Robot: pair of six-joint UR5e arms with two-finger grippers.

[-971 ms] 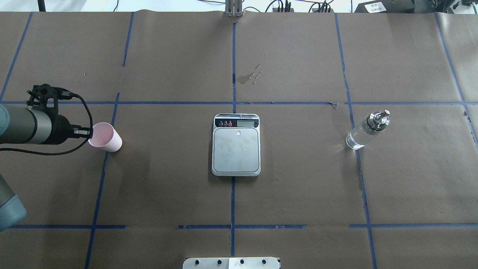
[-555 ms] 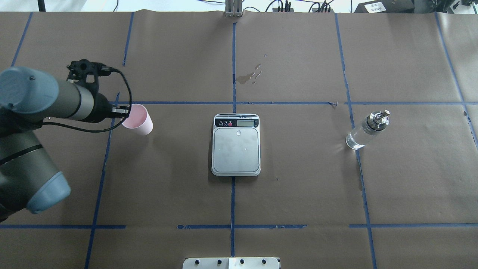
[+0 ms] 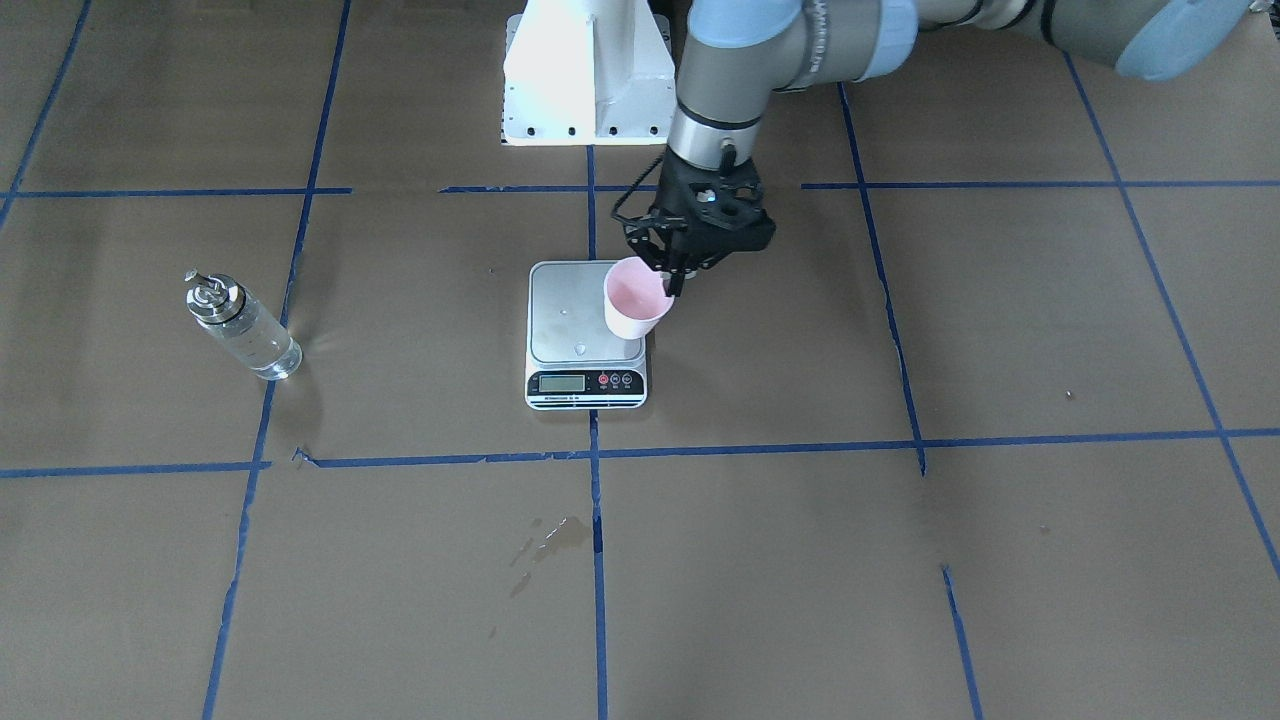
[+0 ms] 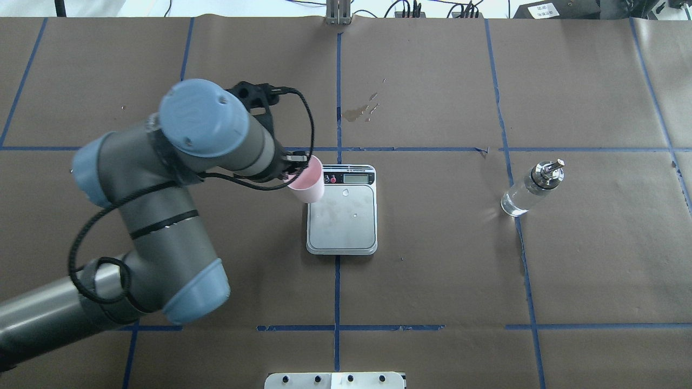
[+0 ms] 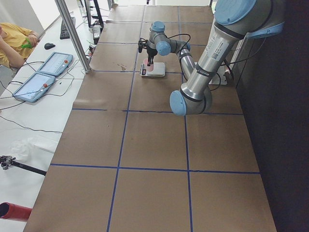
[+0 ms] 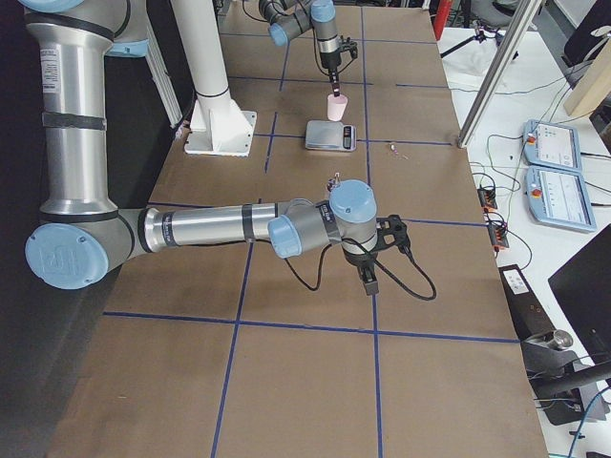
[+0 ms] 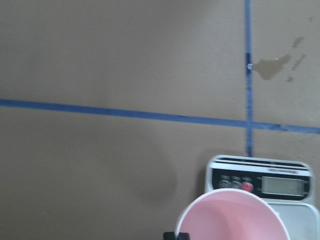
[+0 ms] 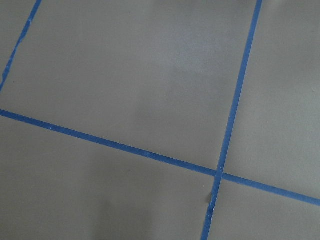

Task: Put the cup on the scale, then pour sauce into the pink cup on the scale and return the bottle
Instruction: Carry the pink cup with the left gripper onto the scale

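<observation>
Cup (image 3: 633,303) in left pincer (image 3: 674,285) grip

1. The scale (image 4: 341,224) sits mid-worktop (image 4: 432,270), its display end away from the robot.
2. The cup (image 4: 308,186) is upright in the left arm's jaws, over the scale's left side near the display end.
3. The bottle (image 4: 530,190) stands well apart, on the scale's right.
4. A stain (image 4: 359,111) lies beyond the scale, on the side away from the robot.
</observation>
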